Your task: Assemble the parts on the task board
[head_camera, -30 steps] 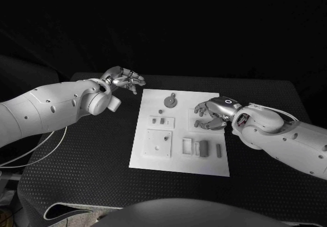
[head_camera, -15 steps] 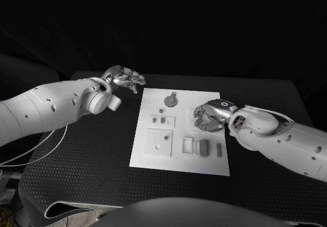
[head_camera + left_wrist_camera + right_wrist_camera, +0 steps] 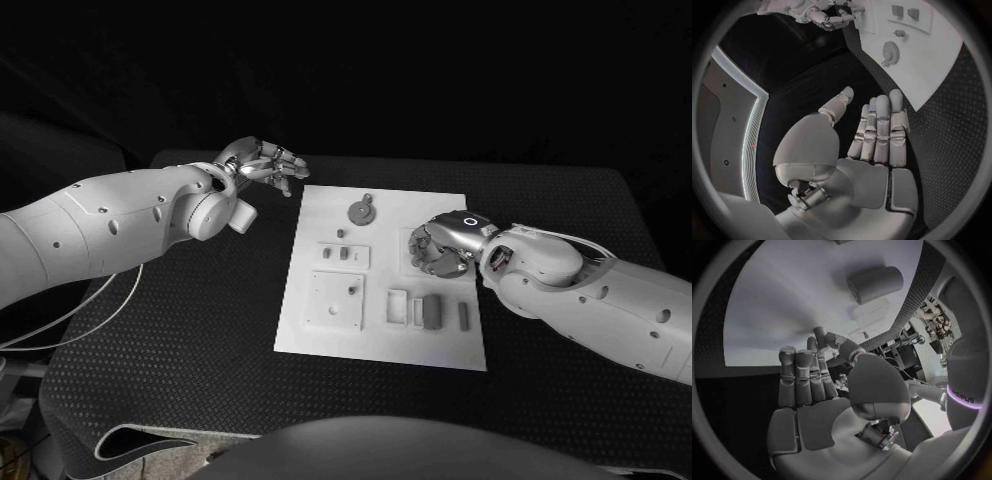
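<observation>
The right hand [image 3: 444, 248] is being held over the task board [image 3: 382, 340], near its right edge; whether anything is gripped cannot be told. The left hand [image 3: 264, 165] is being held open and empty beyond the board's far-left corner. Two oblong grey parts [image 3: 428, 313] are lying side by side on the near right portion, long axes running near-to-far, and one round part [image 3: 361, 212] is lying at the far end.

the task board [image 3: 378, 345] lies in the middle of the black table [image 3: 188, 330]. the right hand [image 3: 444, 246] is over the right side of the board, fingers curled down. the left hand [image 3: 265, 166] hovers off the far left corner of the board. small grey parts [image 3: 426, 312] lie on the near half of the board.
</observation>
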Robot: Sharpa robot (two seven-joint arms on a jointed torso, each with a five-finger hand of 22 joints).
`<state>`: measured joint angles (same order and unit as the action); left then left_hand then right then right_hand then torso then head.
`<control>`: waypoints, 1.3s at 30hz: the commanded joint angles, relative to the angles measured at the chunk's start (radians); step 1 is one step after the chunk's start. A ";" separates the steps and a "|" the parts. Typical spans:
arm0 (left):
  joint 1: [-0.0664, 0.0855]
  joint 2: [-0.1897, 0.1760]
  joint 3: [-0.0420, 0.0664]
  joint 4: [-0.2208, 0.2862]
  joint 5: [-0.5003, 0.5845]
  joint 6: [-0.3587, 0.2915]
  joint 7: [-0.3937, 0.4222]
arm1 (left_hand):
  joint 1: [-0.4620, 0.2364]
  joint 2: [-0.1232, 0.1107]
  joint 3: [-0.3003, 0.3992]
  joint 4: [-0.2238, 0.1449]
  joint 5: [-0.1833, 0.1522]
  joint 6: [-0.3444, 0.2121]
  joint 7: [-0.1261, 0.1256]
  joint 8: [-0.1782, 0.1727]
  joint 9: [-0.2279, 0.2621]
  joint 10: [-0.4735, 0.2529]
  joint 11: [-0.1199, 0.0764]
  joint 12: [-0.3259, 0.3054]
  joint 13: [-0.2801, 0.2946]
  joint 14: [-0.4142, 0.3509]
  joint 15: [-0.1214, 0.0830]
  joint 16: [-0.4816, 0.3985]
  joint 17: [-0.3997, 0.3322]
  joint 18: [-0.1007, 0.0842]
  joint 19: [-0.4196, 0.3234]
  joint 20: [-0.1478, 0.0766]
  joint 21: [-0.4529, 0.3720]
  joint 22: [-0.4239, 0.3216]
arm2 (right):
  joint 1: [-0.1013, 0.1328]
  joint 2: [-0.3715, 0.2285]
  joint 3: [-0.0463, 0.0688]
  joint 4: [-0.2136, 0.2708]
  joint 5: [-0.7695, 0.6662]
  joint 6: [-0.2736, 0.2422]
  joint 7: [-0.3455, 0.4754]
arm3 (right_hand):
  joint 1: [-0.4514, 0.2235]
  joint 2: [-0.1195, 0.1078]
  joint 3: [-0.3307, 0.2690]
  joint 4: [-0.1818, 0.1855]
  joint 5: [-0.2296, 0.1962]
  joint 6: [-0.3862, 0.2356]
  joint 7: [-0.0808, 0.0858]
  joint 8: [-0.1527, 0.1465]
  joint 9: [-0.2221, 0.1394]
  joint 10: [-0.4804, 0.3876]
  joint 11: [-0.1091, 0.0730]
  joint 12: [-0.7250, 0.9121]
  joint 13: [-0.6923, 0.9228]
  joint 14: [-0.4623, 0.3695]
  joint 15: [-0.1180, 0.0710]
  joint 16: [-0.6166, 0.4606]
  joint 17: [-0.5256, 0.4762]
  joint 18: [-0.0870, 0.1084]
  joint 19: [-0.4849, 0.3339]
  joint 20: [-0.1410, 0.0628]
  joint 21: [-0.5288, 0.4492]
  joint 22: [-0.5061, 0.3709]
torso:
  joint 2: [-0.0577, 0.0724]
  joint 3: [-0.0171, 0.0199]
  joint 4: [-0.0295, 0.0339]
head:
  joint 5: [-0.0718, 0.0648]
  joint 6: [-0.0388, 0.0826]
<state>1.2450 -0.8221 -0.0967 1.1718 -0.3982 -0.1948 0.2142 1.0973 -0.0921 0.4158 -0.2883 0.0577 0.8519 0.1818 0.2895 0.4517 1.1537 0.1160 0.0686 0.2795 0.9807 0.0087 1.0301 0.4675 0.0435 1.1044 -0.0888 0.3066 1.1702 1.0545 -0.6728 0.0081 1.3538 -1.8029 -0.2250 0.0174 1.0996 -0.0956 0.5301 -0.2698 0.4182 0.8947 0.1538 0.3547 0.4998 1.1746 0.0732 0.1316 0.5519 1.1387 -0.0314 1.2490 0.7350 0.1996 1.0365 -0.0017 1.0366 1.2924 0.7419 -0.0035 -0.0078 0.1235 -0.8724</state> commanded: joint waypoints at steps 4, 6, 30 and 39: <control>0.001 0.001 0.000 0.001 0.002 0.015 0.008 | -0.006 -0.005 -0.007 0.000 -0.006 -0.004 0.004 0.000 -0.002 -0.005 0.000 0.005 0.001 0.005 0.000 -0.003 0.002 0.030 0.005 -0.001 -0.007 0.002 | -0.001 0.001 -0.001 0.001 -0.030 -0.013 -0.003 | 0.008 0.033 0.005 -0.016 0.005 0.025 -0.008 0.009 0.002 0.026 -0.008 0.011 0.006 0.007 -0.014 0.001 -0.002 0.062 0.005 -0.006 0.006 0.002 | 0.000 0.0002 -0.0013 | 0.001 0.000; 0.001 0.001 0.000 0.001 0.002 0.015 0.008 | -0.006 -0.004 -0.007 0.000 -0.006 -0.004 0.004 0.000 -0.002 -0.005 0.000 0.005 0.001 0.005 0.000 -0.003 0.002 0.030 0.005 -0.001 -0.007 0.002 | -0.001 0.002 -0.001 0.001 -0.033 -0.015 -0.003 | 0.011 0.037 0.006 -0.018 0.005 0.026 -0.008 0.009 0.002 0.026 -0.009 0.011 0.006 0.007 -0.014 0.000 -0.002 0.062 0.005 -0.006 0.006 0.002 | 0.000 0.0001 -0.0012 | 0.000 0.000; 0.001 0.003 0.000 0.000 0.002 0.017 0.006 | -0.006 -0.003 -0.007 -0.001 -0.006 -0.005 0.004 0.000 -0.002 -0.005 0.000 0.005 0.002 0.005 -0.001 -0.003 0.003 0.030 0.005 -0.002 -0.007 0.002 | -0.001 -0.012 -0.001 0.048 -0.002 -0.081 0.008 | 0.054 0.043 0.215 0.017 0.004 0.102 -0.037 0.025 0.013 0.103 -0.036 0.036 0.041 0.043 -0.040 -0.004 -0.007 0.062 0.033 -0.014 0.020 0.010 | -0.001 -0.0017 -0.0004 | 0.000 0.000; 0.001 0.001 0.000 0.001 0.002 0.015 0.005 | -0.005 -0.003 -0.007 -0.001 -0.006 -0.005 0.004 0.000 -0.002 -0.006 0.000 0.005 0.002 0.005 -0.001 -0.003 0.003 0.031 0.005 -0.002 -0.007 0.002 | 0.003 -0.026 0.001 0.056 0.014 -0.067 0.003 | 0.050 0.043 0.217 0.014 0.004 0.107 -0.038 0.026 0.014 0.106 -0.038 0.037 0.044 0.044 -0.042 -0.005 -0.007 0.062 0.033 -0.015 0.021 0.010 | -0.001 -0.0011 -0.0013 | -0.002 0.002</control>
<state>1.2451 -0.8217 -0.0967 1.1708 -0.3983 -0.1922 0.2131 1.0973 -0.0921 0.4158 -0.2883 0.0577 0.8517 0.1811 0.2895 0.4509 1.1554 0.1142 0.0686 0.2802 0.9805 0.0088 1.0301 0.4695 0.0436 1.1053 -0.0894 0.3028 1.1713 1.0573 -0.6984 0.0083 1.4102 -1.8002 -0.2934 0.0187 1.1508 -0.0601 0.7441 -0.2539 0.4221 0.9963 0.1197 0.3810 0.5126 1.2727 0.0387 0.1647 0.5954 1.1793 -0.0692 1.2489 0.7291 0.1995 1.0653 -0.0126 1.0536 1.3019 0.7409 -0.0051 -0.0084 0.1227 -0.8715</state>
